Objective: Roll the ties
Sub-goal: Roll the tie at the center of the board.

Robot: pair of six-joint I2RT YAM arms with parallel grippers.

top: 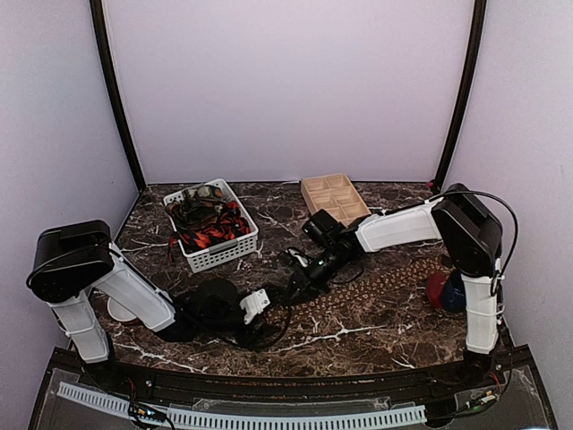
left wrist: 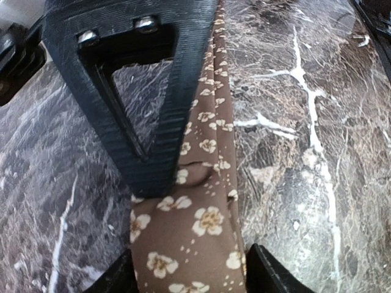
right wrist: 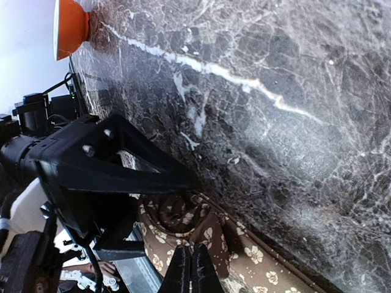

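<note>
Surface: dark marble surface (top: 385, 322); brown tie (left wrist: 201, 226) laid across the middle.
Left gripper (left wrist: 189, 274): part open, straddling the tie.
Right gripper (right wrist: 189, 268): closed, tips on the fabric.
Advice: keep the fabric taut and its edges aligned.

Marble table (top: 376, 333) bears brown tie (top: 385, 282), basket (top: 220, 256), wooden tray (top: 307, 195)

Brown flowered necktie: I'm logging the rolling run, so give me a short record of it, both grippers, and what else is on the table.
tie: brown fabric necktie with cream flowers, stretched along the dark marble table, one end bunched
left gripper: fingers either side of the bunched end; grip unclear
right gripper: shut, tip pressing down on the tie
white plastic basket: back left, holding red-and-black ties
wooden compartment tray: back centre, right of the basket
</note>
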